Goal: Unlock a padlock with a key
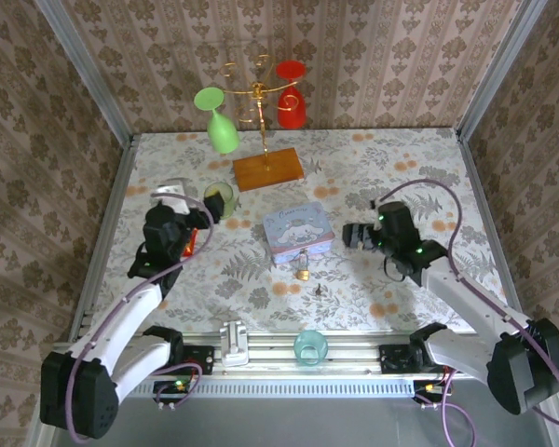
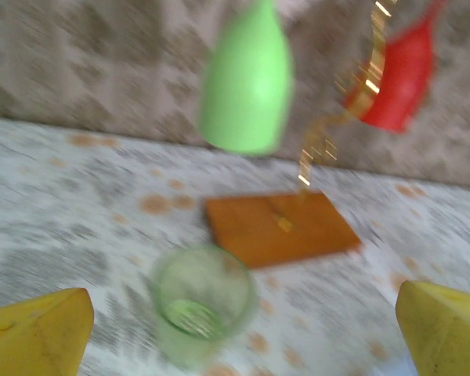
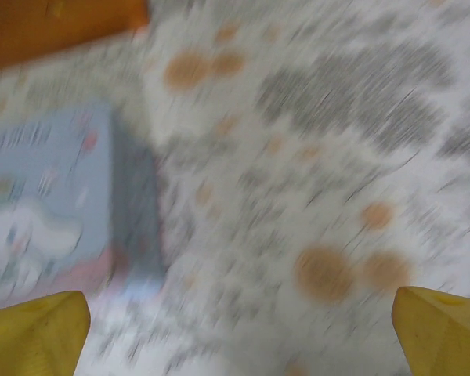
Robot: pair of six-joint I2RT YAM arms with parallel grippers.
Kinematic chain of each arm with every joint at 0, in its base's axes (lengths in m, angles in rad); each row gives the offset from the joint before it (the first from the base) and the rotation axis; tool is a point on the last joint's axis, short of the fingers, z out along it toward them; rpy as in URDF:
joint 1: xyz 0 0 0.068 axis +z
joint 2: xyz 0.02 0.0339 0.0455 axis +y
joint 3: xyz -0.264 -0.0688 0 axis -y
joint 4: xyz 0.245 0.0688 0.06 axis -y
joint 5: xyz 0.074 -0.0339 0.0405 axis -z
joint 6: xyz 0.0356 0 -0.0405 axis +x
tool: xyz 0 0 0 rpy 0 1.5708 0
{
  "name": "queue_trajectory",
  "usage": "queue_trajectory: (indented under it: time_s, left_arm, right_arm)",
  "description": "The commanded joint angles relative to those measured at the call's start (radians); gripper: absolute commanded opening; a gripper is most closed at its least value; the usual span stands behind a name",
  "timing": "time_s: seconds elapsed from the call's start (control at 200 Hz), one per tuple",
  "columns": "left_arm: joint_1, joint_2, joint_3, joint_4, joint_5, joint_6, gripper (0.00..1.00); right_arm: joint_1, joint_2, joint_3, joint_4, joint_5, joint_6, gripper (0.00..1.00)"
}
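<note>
The tiny brass padlock (image 1: 301, 270) lies on the floral cloth just in front of the pale blue tin (image 1: 298, 231). The small dark key (image 1: 319, 290) lies a little nearer and to the right of it. My left gripper (image 1: 205, 220) hovers left of the tin, open and empty; its yellow fingertips (image 2: 39, 335) stand wide apart in the blurred left wrist view. My right gripper (image 1: 352, 236) is right of the tin, also open, fingertips (image 3: 442, 329) wide over bare cloth, with the tin (image 3: 47, 204) at the left of that view.
A green tumbler (image 1: 220, 196) (image 2: 200, 301) stands just ahead of the left gripper. Behind is a gold stand on a wooden base (image 1: 267, 169) with a green glass (image 1: 222, 126) and a red glass (image 1: 292, 102) hanging. A teal cup (image 1: 310, 346) sits at the front rail.
</note>
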Motion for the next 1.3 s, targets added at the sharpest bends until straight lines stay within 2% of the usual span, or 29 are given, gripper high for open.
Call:
queue_trajectory:
  time_s: [0.0, 0.11, 0.205, 0.29, 0.395, 0.56, 0.785, 0.86, 0.985, 1.295]
  left_arm:
    - [-0.101, 0.018, 0.057, -0.180, 0.073, -0.102, 1.00]
    - [-0.225, 0.088, 0.124, -0.256, 0.085, -0.149, 1.00]
    - [-0.339, 0.136, 0.141, -0.262, 0.010, -0.151, 1.00]
    - [-0.390, 0.176, 0.142, -0.258, 0.001, -0.199, 1.00]
    - [-0.429, 0.208, 0.129, -0.245, -0.015, -0.263, 1.00]
    - [-0.523, 0.244, 0.183, -0.351, -0.131, -0.240, 1.00]
    - [-0.547, 0.240, 0.162, -0.334, -0.124, -0.288, 1.00]
    - [-0.554, 0.231, 0.152, -0.334, -0.141, -0.283, 1.00]
    - [-0.576, 0.234, 0.171, -0.353, -0.159, -0.233, 1.00]
    - [-0.590, 0.220, 0.166, -0.357, -0.153, -0.251, 1.00]
  right_arm:
    - [0.142, 0.011, -0.006, -0.184, 0.064, 0.155, 0.97]
    - [0.297, 0.074, -0.016, -0.189, 0.136, 0.252, 0.94]
    - [0.390, 0.138, -0.033, -0.137, 0.146, 0.316, 0.84]
    - [0.435, 0.197, -0.033, -0.111, 0.162, 0.372, 0.82]
    - [0.479, 0.254, -0.036, -0.058, 0.168, 0.400, 0.67]
    - [0.519, 0.316, -0.022, -0.036, 0.177, 0.443, 0.56]
    - [0.558, 0.385, -0.011, 0.012, 0.167, 0.489, 0.50]
    - [0.563, 0.398, -0.008, 0.012, 0.175, 0.498, 0.42]
    - [0.566, 0.411, 0.000, 0.004, 0.185, 0.506, 0.36]
    - [0.612, 0.379, 0.012, -0.010, 0.232, 0.535, 0.35]
